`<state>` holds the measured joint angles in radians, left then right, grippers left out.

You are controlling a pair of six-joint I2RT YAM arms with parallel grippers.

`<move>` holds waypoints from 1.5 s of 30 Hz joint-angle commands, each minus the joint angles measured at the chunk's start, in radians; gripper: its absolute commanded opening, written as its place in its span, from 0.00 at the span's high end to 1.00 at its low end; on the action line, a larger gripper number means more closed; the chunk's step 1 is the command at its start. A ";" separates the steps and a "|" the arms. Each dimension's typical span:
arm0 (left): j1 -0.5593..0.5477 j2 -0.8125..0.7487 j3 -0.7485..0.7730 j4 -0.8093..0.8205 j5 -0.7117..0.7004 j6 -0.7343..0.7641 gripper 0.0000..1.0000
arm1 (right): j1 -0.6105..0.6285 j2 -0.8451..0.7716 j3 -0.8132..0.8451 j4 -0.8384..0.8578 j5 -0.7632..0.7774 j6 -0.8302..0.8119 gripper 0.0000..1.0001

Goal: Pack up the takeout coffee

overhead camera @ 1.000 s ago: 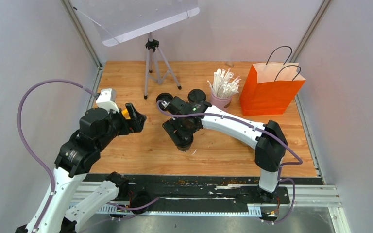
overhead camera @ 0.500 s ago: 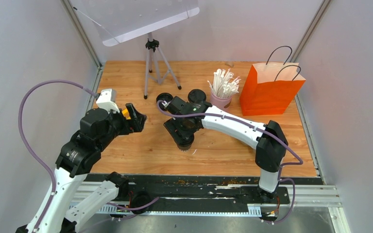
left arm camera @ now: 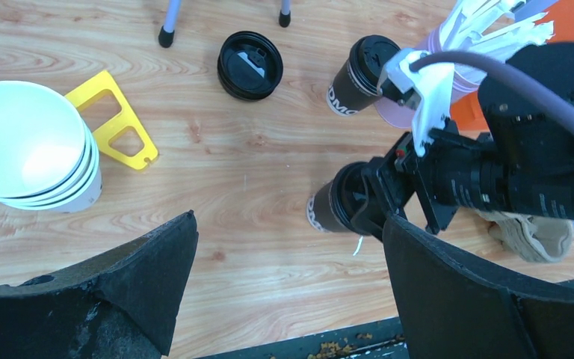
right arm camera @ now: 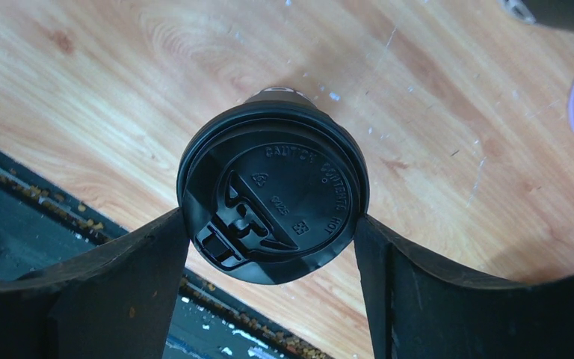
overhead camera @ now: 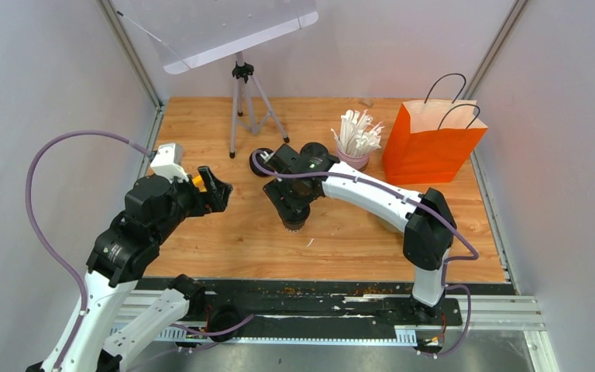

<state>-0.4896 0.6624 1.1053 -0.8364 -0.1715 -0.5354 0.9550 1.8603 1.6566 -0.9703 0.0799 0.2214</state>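
The takeout cups here are dark brown paper with black lids. My right gripper (overhead camera: 294, 203) is shut on one lidded cup (right arm camera: 273, 202), its fingers (right arm camera: 146, 262) pressed on both sides of the lid rim. The cup stands upright at or just above the table's middle; it also shows in the left wrist view (left arm camera: 327, 209). A second lidded cup (overhead camera: 315, 153) stands behind it, next to the straws. A loose black lid (left arm camera: 250, 63) lies flat on the table. My left gripper (overhead camera: 213, 186) is open and empty, over the left of the table.
An orange paper bag (overhead camera: 430, 143) stands open at the back right. A pink cup of white straws (overhead camera: 354, 159) is beside it. A tripod (overhead camera: 242, 108) stands at the back. A stack of white empty cups (left arm camera: 26, 146) and a yellow plastic piece (left arm camera: 116, 123) sit at the left.
My right gripper has shifted a little toward the back of the table with the lidded cup in it, and its wrist has turned. The left arm has barely moved.
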 commanded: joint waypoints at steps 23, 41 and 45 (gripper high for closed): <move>-0.003 -0.053 -0.043 -0.025 0.027 -0.044 0.00 | -0.142 0.268 0.364 0.054 0.070 -0.096 0.11; -0.002 0.016 0.194 -0.216 0.060 -0.013 0.00 | -0.160 0.027 0.615 -0.078 0.146 -0.178 0.00; -0.003 0.008 0.179 -0.172 0.100 -0.040 0.00 | -0.250 -0.123 0.575 -0.063 0.099 -0.249 0.00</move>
<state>-0.4896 0.6655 1.2793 -1.0119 -0.1150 -0.5594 0.7910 1.9289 2.2066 -1.0168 0.1722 0.0677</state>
